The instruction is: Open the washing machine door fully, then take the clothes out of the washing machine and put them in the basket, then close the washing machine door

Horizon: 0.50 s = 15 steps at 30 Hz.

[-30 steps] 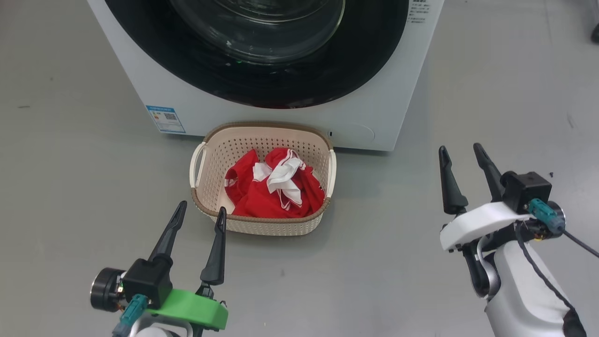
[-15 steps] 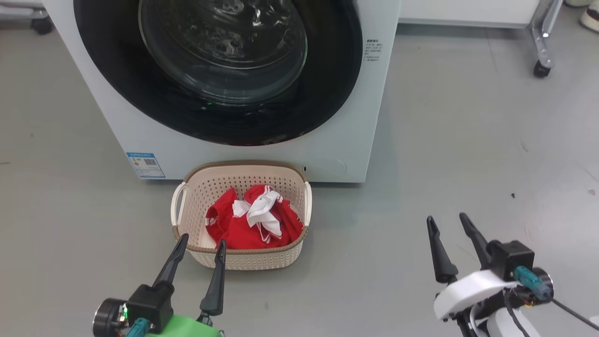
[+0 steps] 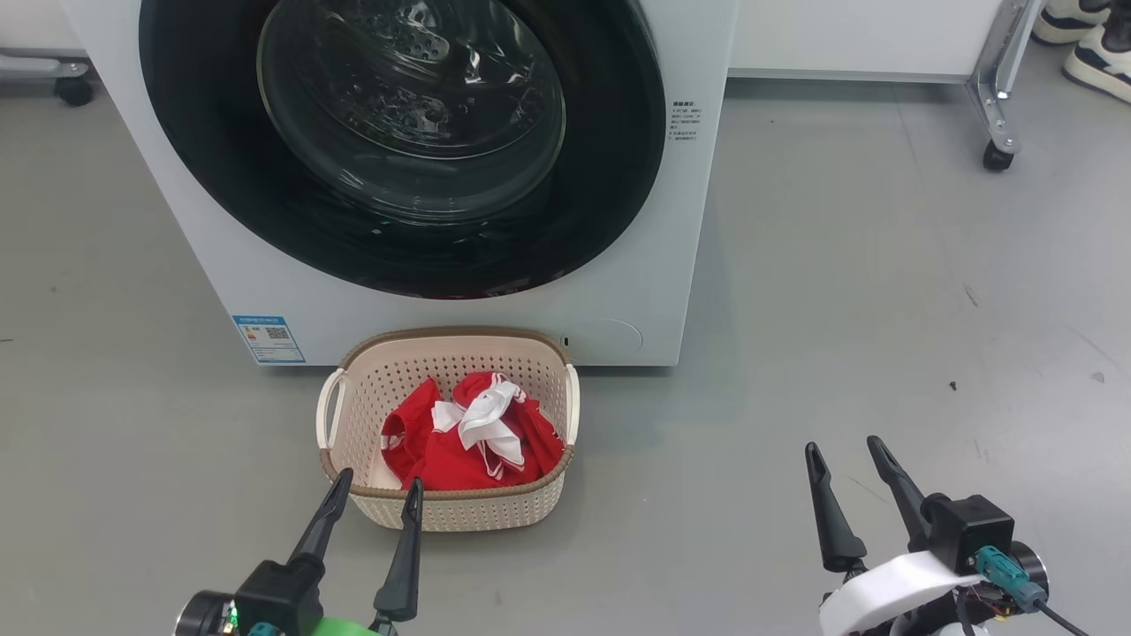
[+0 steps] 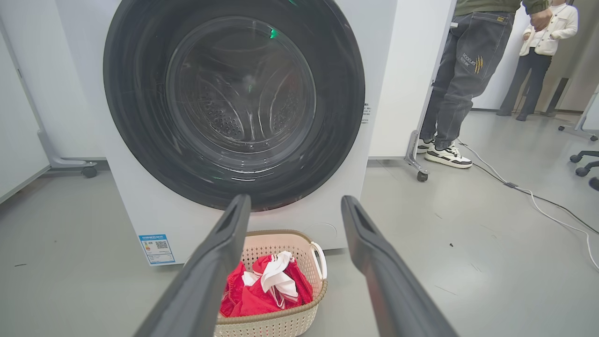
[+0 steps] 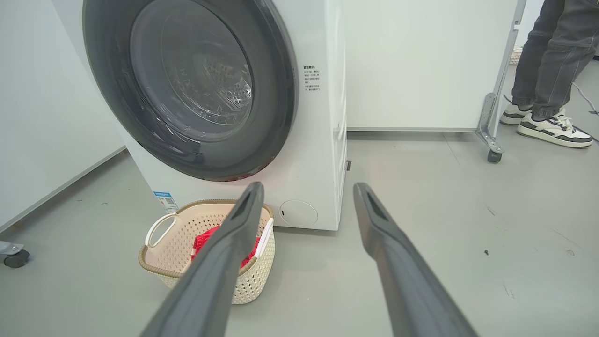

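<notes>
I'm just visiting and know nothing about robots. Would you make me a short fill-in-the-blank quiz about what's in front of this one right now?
1. The red clothes lie bunched up inside the cream ____ on the floor.
2. The washing machine door is ____, flat against the front of the machine.
3. The left hand and the right hand are both ____ and hold nothing.

Missing words: basket; closed; open.

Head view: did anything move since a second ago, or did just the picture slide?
The camera tilted up, so everything slid down the picture, but both claws moved too. Nothing was grabbed or dropped. The washing machine door stayed shut, the clothes stayed in the basket, and the left claw and right claw stayed open.
</notes>
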Motion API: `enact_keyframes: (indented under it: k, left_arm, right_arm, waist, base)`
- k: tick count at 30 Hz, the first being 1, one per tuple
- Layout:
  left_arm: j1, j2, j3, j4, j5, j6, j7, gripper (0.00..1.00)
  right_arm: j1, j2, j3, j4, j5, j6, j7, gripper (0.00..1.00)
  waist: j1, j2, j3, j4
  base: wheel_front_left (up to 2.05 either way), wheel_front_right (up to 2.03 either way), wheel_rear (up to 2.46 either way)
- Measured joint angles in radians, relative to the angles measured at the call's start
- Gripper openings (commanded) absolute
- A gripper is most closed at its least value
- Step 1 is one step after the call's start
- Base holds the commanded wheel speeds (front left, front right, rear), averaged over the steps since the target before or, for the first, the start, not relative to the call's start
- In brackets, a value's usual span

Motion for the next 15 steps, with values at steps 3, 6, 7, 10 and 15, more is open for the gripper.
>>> enact_keyframes:
  k: [3, 6, 7, 10, 15]
  left_arm:
    - [0.004, 0.0, 0.004, -0.004, 0.0, 0.0, 0.0, 1.0]
    - [0.008, 0.0, 0.004, -0.008, -0.002, 0.0, 0.0, 1.0]
    - [0.011, 0.0, 0.004, -0.01, -0.002, 0.0, 0.0, 1.0]
    - [0.016, 0.001, 0.004, -0.013, -0.002, 0.0, 0.0, 1.0]
    - [0.017, 0.003, 0.005, -0.021, -0.002, 0.003, 0.001, 1.0]
  right_arm:
    - [0.01, 0.0, 0.0, -0.014, 0.0, -0.005, 0.0, 1.0]
    - [0.022, 0.001, 0.0, -0.026, -0.004, -0.006, 0.0, 1.0]
    - [0.026, 0.002, 0.0, -0.029, -0.006, -0.007, 0.0, 1.0]
    - [0.034, 0.002, 0.0, -0.041, -0.007, -0.014, 0.0, 1.0]
    - [0.049, 0.005, 0.001, -0.056, -0.008, -0.015, 0.0, 1.0]
  waist:
    - [0.0, 0.0, -0.001, -0.002]
    - [0.0, 0.0, -0.002, -0.003]
    - [0.0, 0.0, -0.002, -0.003]
    - [0.0, 0.0, -0.002, -0.003]
    - [0.0, 0.0, -0.002, -0.002]
  base:
    - [0.0, 0.0, 0.0]
    - [0.0, 0.0, 0.0]
    - [0.0, 0.0, 0.0]
    - [0.0, 0.0, 0.0]
    - [0.0, 0.0, 0.0]
